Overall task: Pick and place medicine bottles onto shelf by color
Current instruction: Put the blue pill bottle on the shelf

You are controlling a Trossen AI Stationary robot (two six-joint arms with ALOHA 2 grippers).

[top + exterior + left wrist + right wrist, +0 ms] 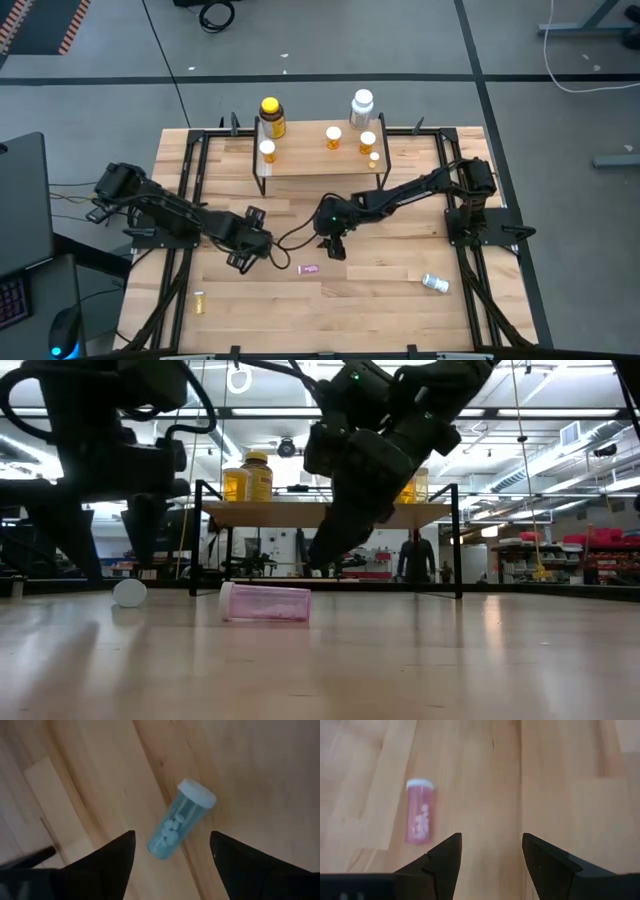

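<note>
Pink vial lies beside the open right gripper; open left gripper straddles a teal vial; 6 bottles shelved, 4 remain.

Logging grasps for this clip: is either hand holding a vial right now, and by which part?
Nothing is held. The left hand is open over the teal vial lying on the table; the right hand is open beside the pink vial.

L gripper open, low – R gripper open, low
</note>
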